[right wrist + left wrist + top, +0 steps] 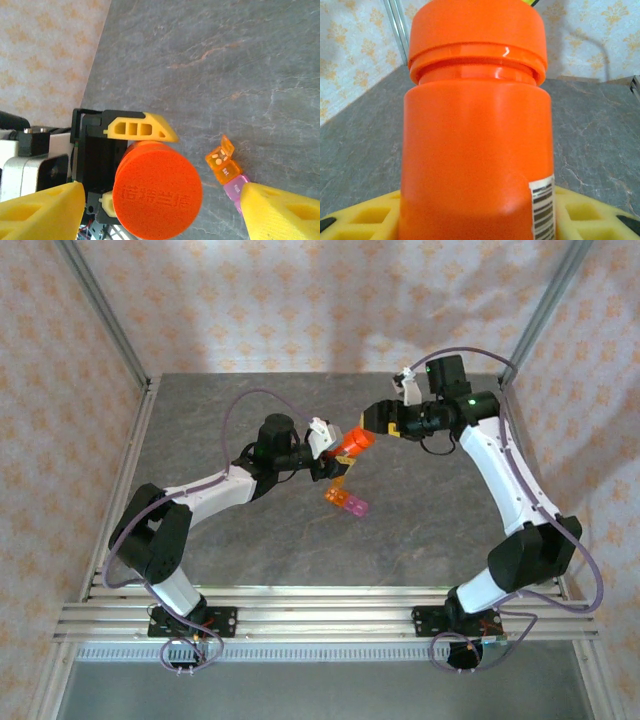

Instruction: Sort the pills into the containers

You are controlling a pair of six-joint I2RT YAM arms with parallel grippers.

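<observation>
My left gripper [337, 452] [475, 222] is shut on a tall orange bottle [351, 443] [475, 150], cap on, held above the table. My right gripper [382, 420] [160, 195] stands open, facing the bottle's orange cap [157, 192]; its yellow fingers [42, 210] sit either side, apart from it. The containers [345, 500] lie on the table below: an orange cell [225, 167] with its lid up and a pink cell [234, 190] beside it. Small white pills [218, 161] lie in the open orange cell.
The grey stone-look table [250, 540] is bounded by a metal frame [130, 470] and patterned cloth walls. The left gripper's yellow fingers [142, 127] clamp the bottle by its lower body, away from the cap.
</observation>
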